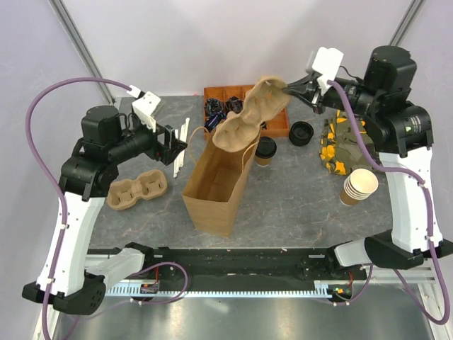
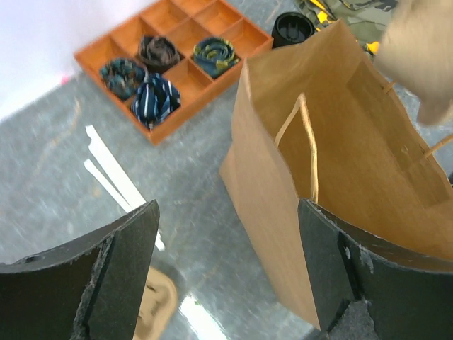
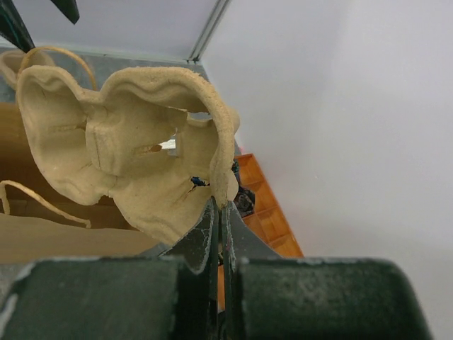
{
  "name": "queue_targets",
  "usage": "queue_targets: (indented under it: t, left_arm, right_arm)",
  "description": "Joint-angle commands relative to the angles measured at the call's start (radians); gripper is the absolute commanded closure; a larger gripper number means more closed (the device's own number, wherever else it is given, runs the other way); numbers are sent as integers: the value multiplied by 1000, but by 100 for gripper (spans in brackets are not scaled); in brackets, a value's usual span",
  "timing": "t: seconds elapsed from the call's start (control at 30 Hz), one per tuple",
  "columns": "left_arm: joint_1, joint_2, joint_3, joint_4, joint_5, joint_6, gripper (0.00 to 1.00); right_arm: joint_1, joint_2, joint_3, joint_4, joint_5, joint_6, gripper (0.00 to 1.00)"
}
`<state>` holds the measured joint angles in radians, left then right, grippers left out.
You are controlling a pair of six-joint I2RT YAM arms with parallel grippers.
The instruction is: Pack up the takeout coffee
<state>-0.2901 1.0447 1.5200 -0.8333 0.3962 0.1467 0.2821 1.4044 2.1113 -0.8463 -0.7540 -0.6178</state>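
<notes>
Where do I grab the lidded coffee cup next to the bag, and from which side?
Probably pinch the coffee cup across its tan wall just under the lid, coming in level from its right: it stands upright, the bag crowds its left, and the carrier hangs above it.

Left arm (image 1: 85, 170) elbow bent, left gripper (image 1: 172, 145) pointing inward, fingers (image 2: 120, 276) wide apart. Right arm (image 1: 400, 127) raised, right gripper (image 1: 290, 91) pinched tight on pulp carrier (image 1: 248, 117) rim.
</notes>
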Motion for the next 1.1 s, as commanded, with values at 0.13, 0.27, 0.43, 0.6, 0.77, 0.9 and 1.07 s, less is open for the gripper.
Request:
queue_targets:
  t: [0.13, 0.27, 0.43, 0.6, 0.77, 0.9, 1.07]
  left_arm:
    - [57, -83, -56, -72, 112, -64, 14]
    - [57, -184, -142, 14, 144, -73, 13]
    - [57, -241, -216, 75, 285, -104, 13]
    - [55, -125, -175, 154, 254, -174, 14]
    - [54, -91, -210, 250, 234, -279, 14]
    - [45, -72, -212, 309, 245, -303, 18]
    - [-7, -48, -221, 322, 269, -300, 50]
  right_arm:
    - [72, 113, 97, -138, 67, -108, 100]
    - [146, 131, 116, -230, 137, -170, 100]
    - [259, 152, 173, -296, 246, -191, 100]
    - [302, 194, 208, -364, 309, -197, 100]
    - [304, 241, 211, -405, 311, -137, 100]
    - [304, 263, 222, -431, 298, -73, 100]
    - [310, 263, 181, -499, 283, -31, 100]
